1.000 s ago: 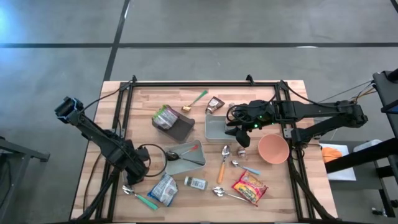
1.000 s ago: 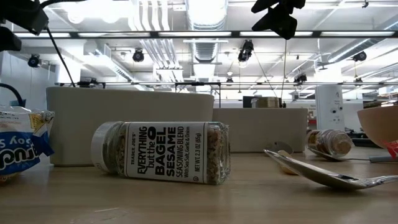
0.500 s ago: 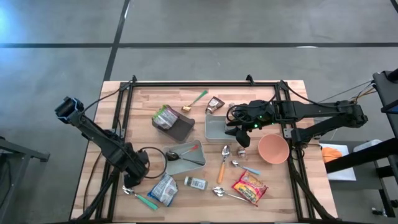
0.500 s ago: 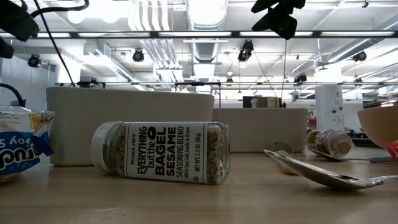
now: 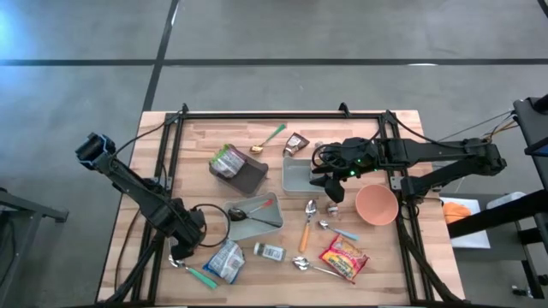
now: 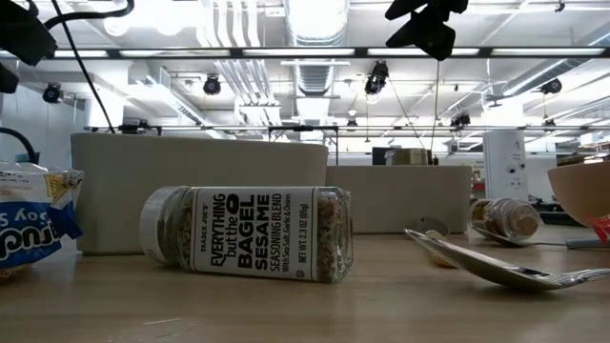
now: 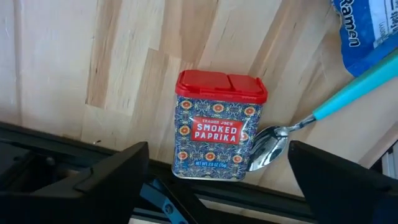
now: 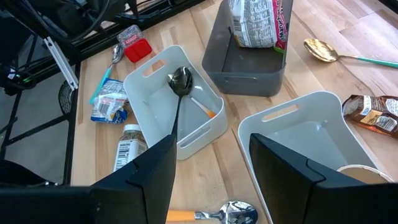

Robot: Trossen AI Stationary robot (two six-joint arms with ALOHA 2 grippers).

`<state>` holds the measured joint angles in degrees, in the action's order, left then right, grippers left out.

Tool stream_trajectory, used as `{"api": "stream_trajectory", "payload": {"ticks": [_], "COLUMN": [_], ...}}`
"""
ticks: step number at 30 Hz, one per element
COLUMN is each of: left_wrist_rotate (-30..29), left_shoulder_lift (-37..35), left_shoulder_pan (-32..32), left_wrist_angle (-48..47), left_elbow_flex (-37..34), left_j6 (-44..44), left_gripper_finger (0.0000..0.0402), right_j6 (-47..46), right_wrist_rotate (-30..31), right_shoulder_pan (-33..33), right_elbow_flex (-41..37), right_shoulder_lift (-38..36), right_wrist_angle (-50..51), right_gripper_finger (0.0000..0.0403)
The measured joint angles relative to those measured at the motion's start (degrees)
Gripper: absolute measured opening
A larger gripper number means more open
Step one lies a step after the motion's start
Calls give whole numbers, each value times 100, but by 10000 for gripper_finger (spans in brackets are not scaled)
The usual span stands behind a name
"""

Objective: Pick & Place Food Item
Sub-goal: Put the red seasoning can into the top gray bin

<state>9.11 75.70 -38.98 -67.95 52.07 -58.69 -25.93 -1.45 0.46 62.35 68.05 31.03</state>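
A smoked paprika tin with a red lid lies flat on the wooden table, label up, at the near-left corner. My left gripper hangs right above it, pointing down and open. Its fingers stand wide on either side of the tin and touch nothing. In the high view the left gripper hides the tin. The bowl of a teal-handled spoon lies against the tin's side. My right gripper waits open over a white bin, with nothing between its fingers.
A blue ramen bag and a seasoning jar lie just right of the tin. A white bin with a spoon in it, a grey bin with a packet, a pink bowl, a red packet and loose spoons fill the middle.
My left gripper has turned a little over the near-left corner without leaving its place. Nothing on the table has moved.
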Motion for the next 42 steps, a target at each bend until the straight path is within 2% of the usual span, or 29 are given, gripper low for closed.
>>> {"api": "stream_trajectory", "payload": {"ticks": [6, 11, 18, 28, 35, 42], "left_wrist_rotate": [41, 53, 196, 253, 404, 404], "left_shoulder_lift": [0, 0, 4, 0, 0, 0], "left_shoulder_pan": [-37, -42, -42, -46, -46, -46], "left_wrist_angle": [-122, 77, 785, 851, 1475, 1646], "left_elbow_flex": [-9, -357, -753, -854, -1223, -1393], "left_j6": [-185, -423, -240, -106, -75, -88], "left_gripper_finger": [382, 380, 380, 380, 380, 380], "right_j6": [0, 0, 0, 0, 0, 0], "right_wrist_rotate": [1, 0, 0, 0, 0, 0], "right_shoulder_pan": [0, 0, 0, 1, 1, 1], "right_elbow_flex": [0, 0, 0, 0, 0, 0], "right_shoulder_lift": [0, 0, 0, 0, 0, 0], "right_wrist_angle": [0, 0, 0, 0, 0, 0], "right_gripper_finger": [200, 200, 200, 200, 200, 200]}}
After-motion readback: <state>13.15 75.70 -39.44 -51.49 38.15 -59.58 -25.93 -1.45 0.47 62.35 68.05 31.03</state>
